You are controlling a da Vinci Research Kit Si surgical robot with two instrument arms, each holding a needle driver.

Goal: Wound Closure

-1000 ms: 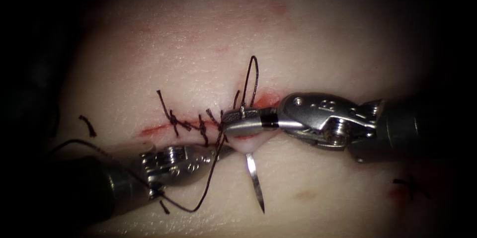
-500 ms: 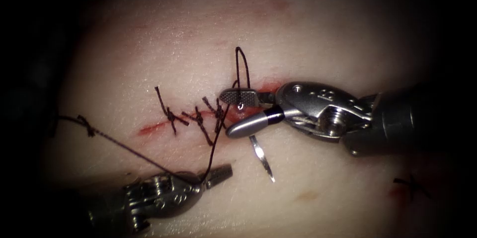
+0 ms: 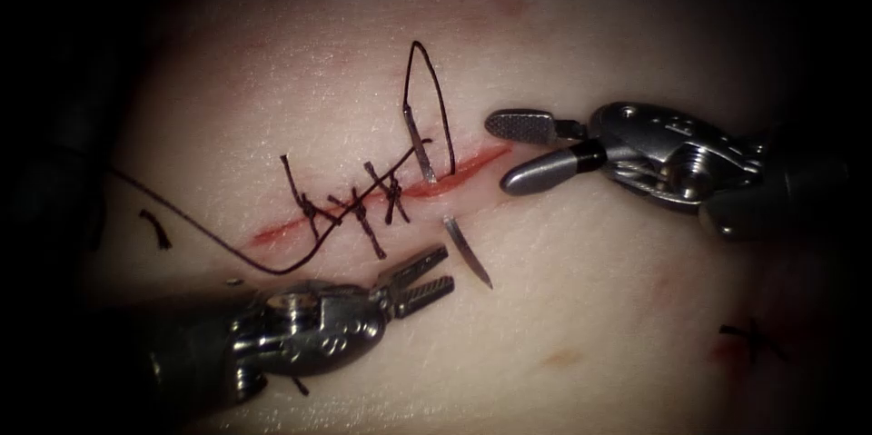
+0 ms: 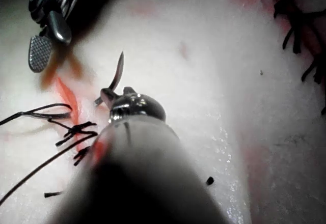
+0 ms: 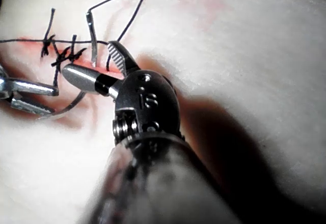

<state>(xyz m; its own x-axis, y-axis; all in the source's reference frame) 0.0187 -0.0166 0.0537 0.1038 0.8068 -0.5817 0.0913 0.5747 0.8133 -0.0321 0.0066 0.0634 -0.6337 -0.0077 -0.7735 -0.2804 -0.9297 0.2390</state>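
Observation:
The curved needle (image 3: 420,149) sits in the tissue (image 3: 590,326) across the open right part of the cut (image 3: 459,172). Its tail stands on the far side and its tip (image 3: 468,253) pokes out on the near side. Thread (image 3: 427,72) loops up from the tail, then trails left over the stitches. My right tool (image 3: 498,153) hangs open just right of the cut, holding nothing. My left tool (image 3: 445,270) is open and holds nothing, just left of the needle tip. The left wrist view has the needle tip (image 4: 118,71) beyond my left tool (image 4: 114,94). The right wrist view has the needle tail (image 5: 91,38) before my open right tool (image 5: 86,57).
Several knotted stitches (image 3: 354,208) close the left part of the cut. Red fluid lines the open part. Cut ends of thread lie at the far left (image 3: 156,228) and the lower right (image 3: 749,337). The thread's long tail (image 3: 182,217) runs off to the left.
My right tool opened, let go of the needle's tail and drew back to the right. My left tool let go of the thread, opened and moved beside the needle tip. The thread went slack.

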